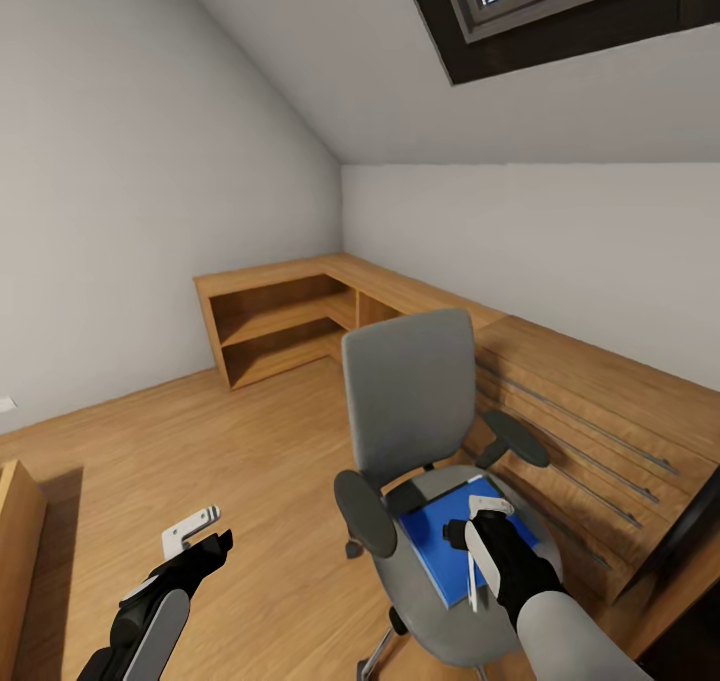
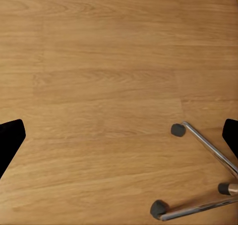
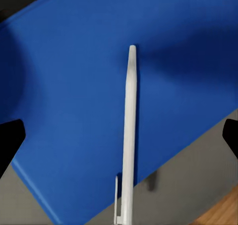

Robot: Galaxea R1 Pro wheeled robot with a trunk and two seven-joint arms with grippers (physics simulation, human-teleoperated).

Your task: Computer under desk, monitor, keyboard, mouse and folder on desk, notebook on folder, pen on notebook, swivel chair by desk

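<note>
**Left gripper** [image 1: 205, 531]: hangs low over the bare wood floor [image 2: 99, 61], just beside the chair [image 1: 410, 391]. Jaws are spread and empty. The left wrist view shows two chrome legs [image 2: 208, 145] of the chair base with their casters.

**Right gripper** [image 1: 472, 521]: hovers over the chair seat, pointing down at the folder [image 1: 440, 541]. Jaws are spread wide. In the right wrist view the fingertips sit at the frame edges, well clear of the pen [image 3: 129, 131], which runs along the centre line between them. The jaws do not clamp the pen.

**Pen**: white and thin. It appears to lie on the folder, with its clip end passing beyond the folder's edge over the grey seat. Contact with the folder cannot be confirmed.

**Folder**: flat on the seat, between the black armrests.

**Beyond the chair**: low wooden shelving [image 1: 280, 311] runs along both walls into the corner, under a sloped ceiling with a skylight [image 1: 560, 1].

**Step in hand (judged)**: collecting items from the chair seat, starting with the pen.

**Next move calls for**:
1. Lower the right gripper until the pen shaft sits between the fingers.
2. Close across the shaft, not along it.
3. Lift straight up, so the folder is not dragged off the seat.
</note>
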